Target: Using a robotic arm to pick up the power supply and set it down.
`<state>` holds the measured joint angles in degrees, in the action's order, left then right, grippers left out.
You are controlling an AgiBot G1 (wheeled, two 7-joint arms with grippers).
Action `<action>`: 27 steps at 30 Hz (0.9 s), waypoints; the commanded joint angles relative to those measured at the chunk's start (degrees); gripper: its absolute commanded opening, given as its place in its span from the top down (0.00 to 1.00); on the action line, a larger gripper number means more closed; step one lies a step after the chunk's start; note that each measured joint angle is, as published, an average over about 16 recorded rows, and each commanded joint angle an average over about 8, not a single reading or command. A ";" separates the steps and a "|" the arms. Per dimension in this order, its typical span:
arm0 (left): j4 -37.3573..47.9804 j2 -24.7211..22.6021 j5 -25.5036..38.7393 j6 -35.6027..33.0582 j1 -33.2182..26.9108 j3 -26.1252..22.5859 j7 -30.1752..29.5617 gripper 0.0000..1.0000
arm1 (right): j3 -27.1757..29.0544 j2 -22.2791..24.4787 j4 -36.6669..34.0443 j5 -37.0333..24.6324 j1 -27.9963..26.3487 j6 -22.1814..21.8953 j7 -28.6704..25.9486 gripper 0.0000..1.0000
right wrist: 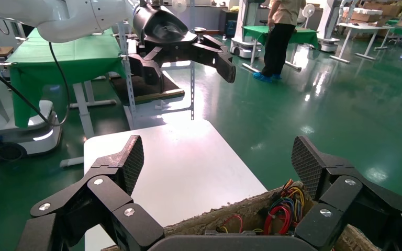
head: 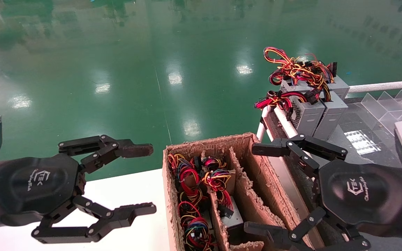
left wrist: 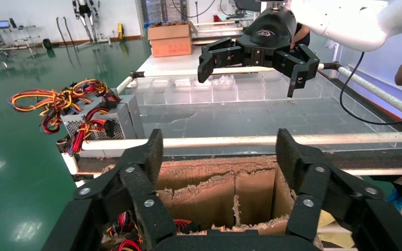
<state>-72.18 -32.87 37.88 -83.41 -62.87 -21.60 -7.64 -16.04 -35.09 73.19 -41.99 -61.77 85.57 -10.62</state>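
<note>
Both hands (head: 141, 179) (head: 260, 190) spread wide, empty

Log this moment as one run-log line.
left hand: open, empty | right hand: open, over cardboard box | power supply: in box, ungrasped

Before me a torn cardboard box (head: 246, 174) with dividers stands on my white desk (head: 131, 195), above a glossy green floor (head: 152, 69).
</note>
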 commanded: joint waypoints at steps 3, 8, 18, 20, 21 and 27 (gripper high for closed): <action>0.00 0.00 0.00 0.00 0.00 0.00 0.00 1.00 | 0.00 0.00 0.00 0.00 0.00 0.00 0.00 0.00; 0.00 0.00 0.00 0.00 0.00 0.00 0.00 1.00 | 0.00 0.00 0.00 0.00 0.00 0.00 0.00 0.00; 0.00 0.00 0.00 0.00 0.00 0.00 0.00 1.00 | 0.00 0.00 0.00 0.00 0.00 0.00 0.00 0.00; 0.00 0.00 0.00 0.00 0.00 0.00 0.00 1.00 | 0.00 0.00 0.00 0.00 0.00 0.00 0.00 0.00; 0.00 0.00 0.00 0.00 0.00 0.00 0.00 1.00 | 0.00 0.00 0.00 0.00 0.00 0.00 0.00 0.00; 0.00 0.00 0.00 0.00 0.00 0.00 0.00 1.00 | 0.00 0.00 0.00 0.00 0.00 0.00 0.00 0.00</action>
<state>-72.18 -32.87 37.88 -83.41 -62.87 -21.60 -7.64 -16.04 -35.09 73.19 -41.99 -61.77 85.57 -10.62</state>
